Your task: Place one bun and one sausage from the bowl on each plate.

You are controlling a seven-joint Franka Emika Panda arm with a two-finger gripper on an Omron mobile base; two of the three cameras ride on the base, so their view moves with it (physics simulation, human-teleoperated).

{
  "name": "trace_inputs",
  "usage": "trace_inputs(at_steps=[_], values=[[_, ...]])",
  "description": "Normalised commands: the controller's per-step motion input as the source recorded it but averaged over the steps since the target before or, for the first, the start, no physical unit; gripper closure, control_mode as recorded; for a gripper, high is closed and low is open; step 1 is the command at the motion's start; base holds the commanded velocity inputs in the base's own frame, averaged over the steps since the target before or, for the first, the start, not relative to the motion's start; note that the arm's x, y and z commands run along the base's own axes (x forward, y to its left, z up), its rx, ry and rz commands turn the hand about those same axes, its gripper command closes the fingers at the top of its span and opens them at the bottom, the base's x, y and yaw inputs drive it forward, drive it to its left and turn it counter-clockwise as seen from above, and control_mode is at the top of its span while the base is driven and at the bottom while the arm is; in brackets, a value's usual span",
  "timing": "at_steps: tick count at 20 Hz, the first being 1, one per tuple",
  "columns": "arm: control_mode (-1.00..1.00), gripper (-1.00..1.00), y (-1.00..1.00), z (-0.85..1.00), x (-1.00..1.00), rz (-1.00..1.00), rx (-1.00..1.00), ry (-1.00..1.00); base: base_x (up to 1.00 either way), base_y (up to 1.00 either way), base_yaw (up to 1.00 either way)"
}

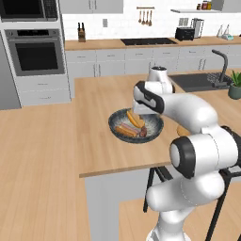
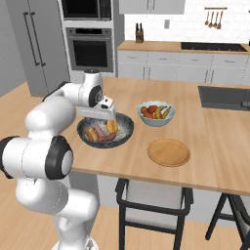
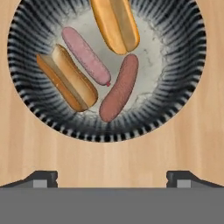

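dark grey and speckled inside, the bowl (image 1: pixel 136 126) sits on the wooden island counter (image 1: pixel 99 141) in the left base view, with the white arm's wrist hanging directly over its far rim. inside it lie a golden bun (image 1: pixel 135 118), a second bun (image 1: pixel 125 131) nearer the front rim, and pinkish sausages beside them, too small here to separate. the sink (image 1: pixel 200 81) lies well beyond the bowl, to its right.

from the right base view, the gripper (image 2: pixel 100 116) hangs just above the bowl (image 2: pixel 124 129); its finger tips are hard to make out at this size. just to the right of the bowl stands a pale fruit bowl (image 2: pixel 156 114) with bananas and red fruit, and in front of that, also right of the dark bowl, the tan wooden plate (image 2: pixel 169 152) lies bare.

in the hand view the two dark finger tips stand wide apart with nothing between them — released, holding nothing. the bowl (image 3: pixel 183 109) holds all four pieces: one bun (image 3: pixel 115 24) at the top, the other bun (image 3: pixel 66 77) at the left, a paler sausage (image 3: pixel 85 55) between the two buns, and a browner sausage (image 3: pixel 119 87) touching the tip of the paler one.
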Motion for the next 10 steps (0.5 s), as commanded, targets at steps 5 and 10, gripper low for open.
trace_inputs(at_steps=[5,10], values=[[-1.0,-1.0,0.0,-0.68,0.0,0.0,0.0,0.01,0.0,0.0,0.0],[-1.0,-1.0,0.0,-0.45,-0.09,0.0,0.0,0.0,0.0,0.0,0.0]])
